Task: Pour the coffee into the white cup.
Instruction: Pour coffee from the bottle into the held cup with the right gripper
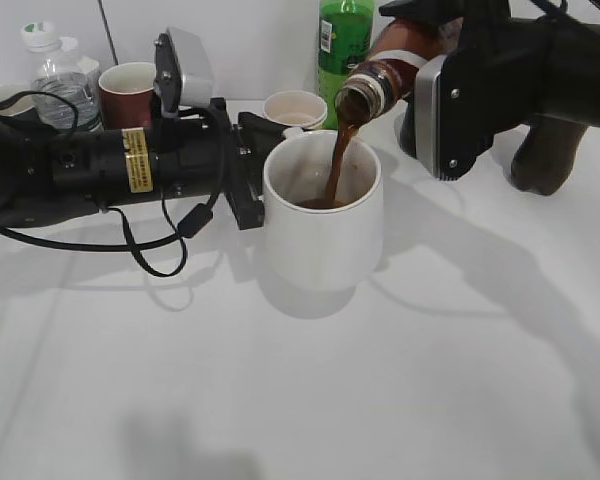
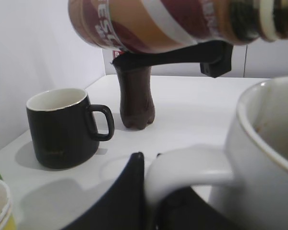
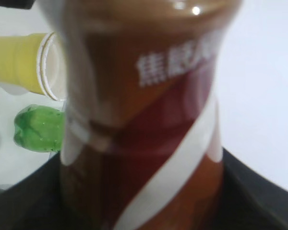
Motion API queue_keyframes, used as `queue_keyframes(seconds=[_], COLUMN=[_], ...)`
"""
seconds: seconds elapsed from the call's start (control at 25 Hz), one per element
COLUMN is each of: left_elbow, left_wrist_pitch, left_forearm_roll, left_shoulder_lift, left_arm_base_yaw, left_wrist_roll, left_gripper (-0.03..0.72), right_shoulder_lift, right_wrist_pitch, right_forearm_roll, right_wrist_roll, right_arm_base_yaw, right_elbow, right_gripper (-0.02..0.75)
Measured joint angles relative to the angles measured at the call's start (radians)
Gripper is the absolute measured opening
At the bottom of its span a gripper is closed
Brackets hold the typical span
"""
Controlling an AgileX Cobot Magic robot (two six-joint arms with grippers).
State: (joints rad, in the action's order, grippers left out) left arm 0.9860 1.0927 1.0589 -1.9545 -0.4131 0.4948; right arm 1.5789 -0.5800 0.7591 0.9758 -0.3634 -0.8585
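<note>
The white cup (image 1: pixel 325 235) is held up over mid-table. My left gripper (image 1: pixel 248 172) is shut on its handle (image 2: pixel 189 167); the cup's wall also shows in the left wrist view (image 2: pixel 264 172). My right gripper (image 1: pixel 435 95) is shut on the coffee bottle (image 1: pixel 390 70), which is tipped with its mouth over the cup. A brown stream (image 1: pixel 338 160) falls into the cup, where dark liquid lies at the bottom. The bottle fills the right wrist view (image 3: pixel 144 120) and crosses the top of the left wrist view (image 2: pixel 168 24).
A yellow paper cup (image 1: pixel 295 108) and a green bottle (image 1: pixel 342 45) stand behind the white cup. A red-brown cup (image 1: pixel 127 92) and a clear water bottle (image 1: pixel 55 75) are at back left. A dark cola bottle (image 2: pixel 135 98) and a black mug (image 2: pixel 62 127) stand on the right side.
</note>
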Motion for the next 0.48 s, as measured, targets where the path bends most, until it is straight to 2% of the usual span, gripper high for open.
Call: queue_keyframes(seconds=[0.48], left_elbow=[0.0], left_wrist_pitch=[-0.001], left_forearm_roll=[0.014], left_shoulder_lift=[0.0], left_arm_base_yaw=[0.0], left_wrist_roll=[0.0], left_gripper=[0.036], right_shoulder_lift=[0.0], right_wrist_pitch=[0.0], right_forearm_roll=[0.0], right_wrist_roll=[0.045], right_arm_base_yaw=[0.0], right_elbow=[0.0], right_gripper=[0.531])
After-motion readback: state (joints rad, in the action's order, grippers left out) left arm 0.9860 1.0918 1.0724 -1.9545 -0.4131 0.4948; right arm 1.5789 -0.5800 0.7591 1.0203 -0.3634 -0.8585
